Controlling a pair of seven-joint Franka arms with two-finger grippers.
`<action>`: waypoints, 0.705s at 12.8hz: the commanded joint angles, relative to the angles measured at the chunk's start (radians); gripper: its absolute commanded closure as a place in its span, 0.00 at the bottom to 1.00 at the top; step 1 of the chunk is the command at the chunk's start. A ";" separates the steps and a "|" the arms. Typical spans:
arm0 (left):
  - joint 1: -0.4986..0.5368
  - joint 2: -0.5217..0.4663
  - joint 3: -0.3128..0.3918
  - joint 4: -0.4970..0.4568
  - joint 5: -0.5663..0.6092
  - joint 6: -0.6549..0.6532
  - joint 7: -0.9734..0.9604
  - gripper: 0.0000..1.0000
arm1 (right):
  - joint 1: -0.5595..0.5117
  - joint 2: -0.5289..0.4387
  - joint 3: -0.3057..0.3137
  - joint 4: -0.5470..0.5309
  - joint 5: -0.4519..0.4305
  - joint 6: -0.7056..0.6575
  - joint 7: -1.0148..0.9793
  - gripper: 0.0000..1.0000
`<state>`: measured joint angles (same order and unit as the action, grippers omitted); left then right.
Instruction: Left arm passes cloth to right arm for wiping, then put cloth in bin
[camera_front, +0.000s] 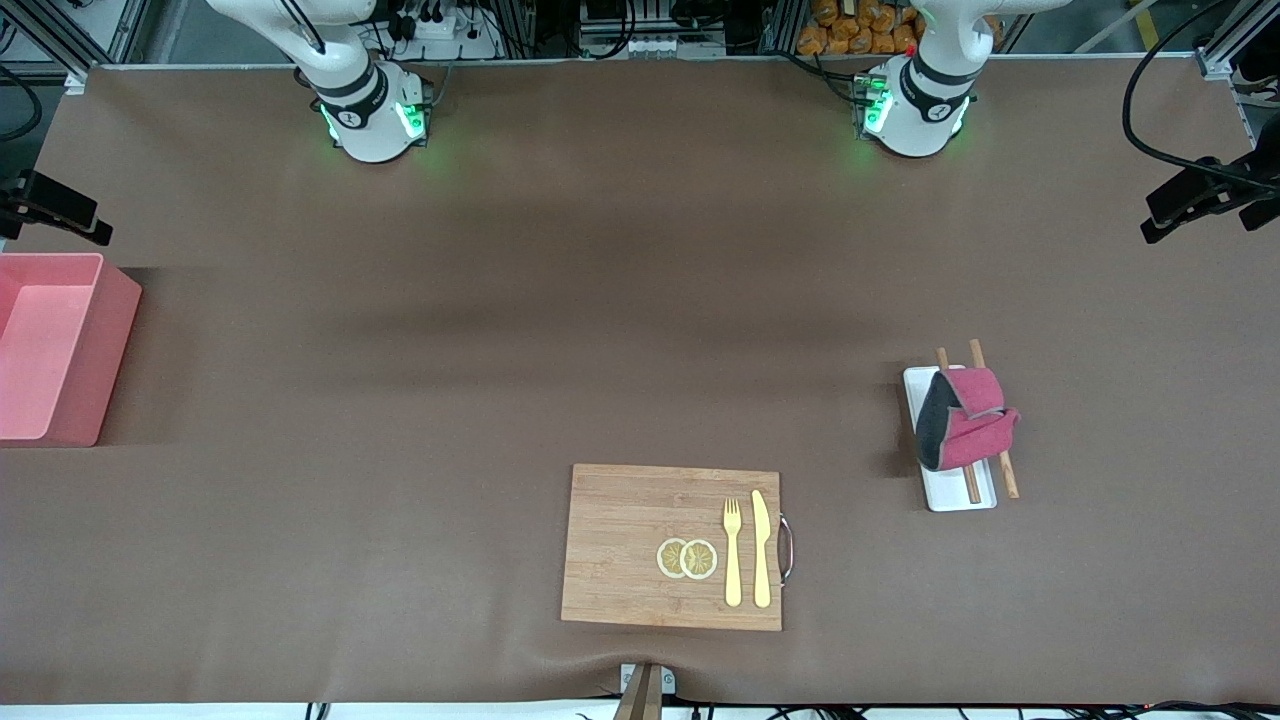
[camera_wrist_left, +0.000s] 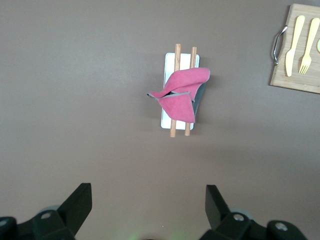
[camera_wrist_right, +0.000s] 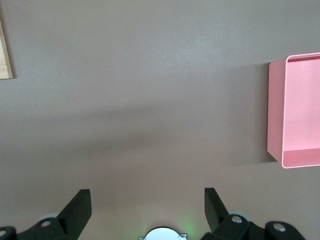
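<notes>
The cloth (camera_front: 965, 420), magenta-red with a dark grey underside, lies crumpled on a white tray (camera_front: 960, 495) toward the left arm's end of the table. In the left wrist view the cloth (camera_wrist_left: 180, 92) is draped over two wooden sticks on the tray (camera_wrist_left: 166, 114). My left gripper (camera_wrist_left: 148, 205) is open and empty, high over bare table, well apart from the cloth. The pink bin (camera_front: 50, 350) stands empty at the right arm's end and shows in the right wrist view (camera_wrist_right: 297, 110). My right gripper (camera_wrist_right: 147, 205) is open and empty, high over bare table.
A wooden cutting board (camera_front: 672, 545) with a yellow fork (camera_front: 732, 550), a knife (camera_front: 762, 548) and two lemon slices (camera_front: 687, 558) lies near the front camera. Two wooden sticks (camera_front: 1005, 475) lie on and beside the tray. Both arm bases (camera_front: 915, 110) (camera_front: 365, 110) stand along the table's edge farthest from the camera.
</notes>
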<state>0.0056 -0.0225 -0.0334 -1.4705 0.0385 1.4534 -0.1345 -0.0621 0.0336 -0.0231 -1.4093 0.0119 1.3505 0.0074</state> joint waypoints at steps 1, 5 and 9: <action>-0.007 -0.010 0.001 0.010 -0.011 -0.031 0.006 0.00 | 0.005 -0.015 -0.001 -0.005 -0.012 -0.007 -0.006 0.00; -0.032 -0.005 0.010 0.007 0.004 -0.039 0.007 0.00 | 0.005 -0.015 -0.001 -0.005 -0.012 -0.007 -0.006 0.00; -0.032 0.059 0.001 -0.087 0.000 0.078 0.006 0.00 | 0.005 -0.015 -0.001 -0.005 -0.012 -0.008 -0.004 0.00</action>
<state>-0.0236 0.0031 -0.0334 -1.5032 0.0385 1.4480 -0.1345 -0.0621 0.0336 -0.0231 -1.4092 0.0119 1.3503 0.0074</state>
